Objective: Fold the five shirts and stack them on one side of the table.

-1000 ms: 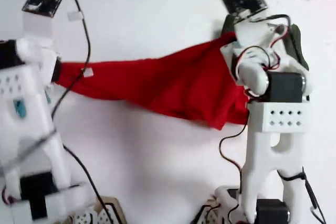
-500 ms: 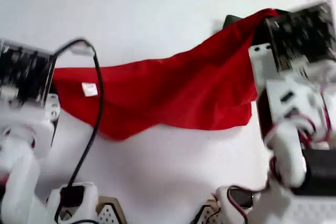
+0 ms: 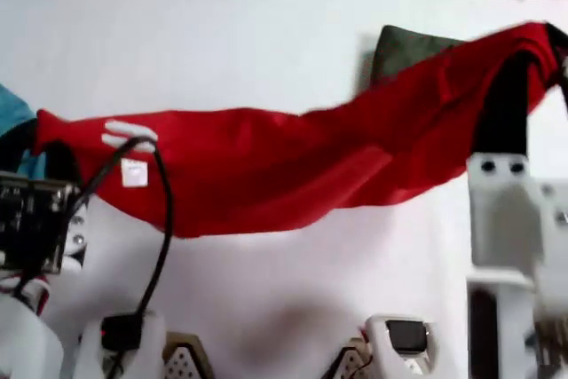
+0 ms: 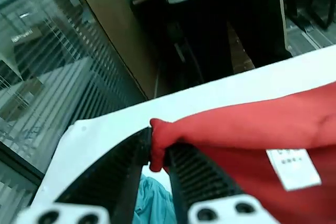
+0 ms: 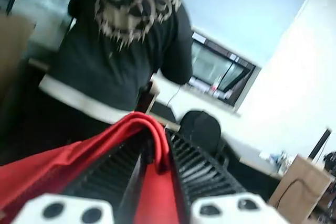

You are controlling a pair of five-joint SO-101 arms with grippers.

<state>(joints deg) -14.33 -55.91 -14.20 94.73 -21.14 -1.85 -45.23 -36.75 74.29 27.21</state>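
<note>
Red shirt (image 3: 266, 170) is stretching across the table (image 3: 222, 42) between my two grippers, running from the 9 o'clock edge up toward 2 o'clock, with its middle drooping low over the white surface. My left gripper (image 4: 157, 148) is pinching one end, jaws nearly closed on a bunched fold, and a white label (image 4: 293, 167) is lying near it on the cloth. My right gripper (image 5: 156, 142) is clamping the other end. A dark green folded shirt (image 3: 404, 46) is lying at 1 o'clock, partly under the red cloth. A teal shirt (image 3: 11, 113) is peeking in at 9 o'clock.
</note>
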